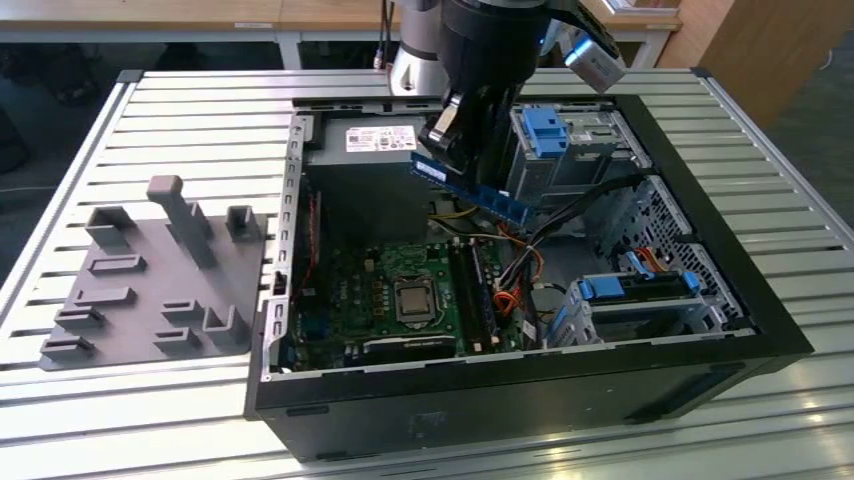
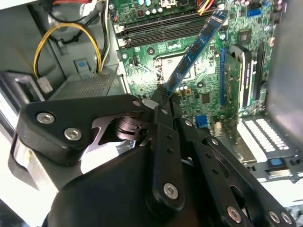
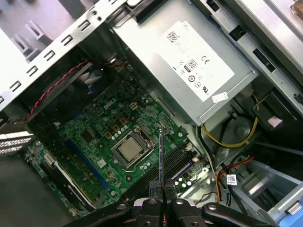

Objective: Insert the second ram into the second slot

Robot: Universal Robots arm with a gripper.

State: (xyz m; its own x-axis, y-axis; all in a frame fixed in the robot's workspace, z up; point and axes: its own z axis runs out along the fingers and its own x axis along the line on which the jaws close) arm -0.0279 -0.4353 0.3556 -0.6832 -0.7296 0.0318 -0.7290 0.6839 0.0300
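pincer: seemingly clamps second ram | ram: tilted above motherboard | case: open

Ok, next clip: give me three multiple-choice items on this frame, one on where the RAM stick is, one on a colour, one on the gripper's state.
1. Where is the RAM stick?
A. Lying on the grey fixture
B. Held in the air above the motherboard
C. Seated in a slot

2. What colour is the cable loop beside the power supply?
A. Yellow
B. White
C. Purple

3. What state is the gripper in?
A. Open and empty
B. Shut on a cable
C. Shut on the RAM stick

Answers:
1 B: in the exterior view the stick hangs tilted over the board, clear of it.
2 A: both wrist views show the loop yellow.
3 C: in the second wrist view the fingertips pinch the stick near its middle.
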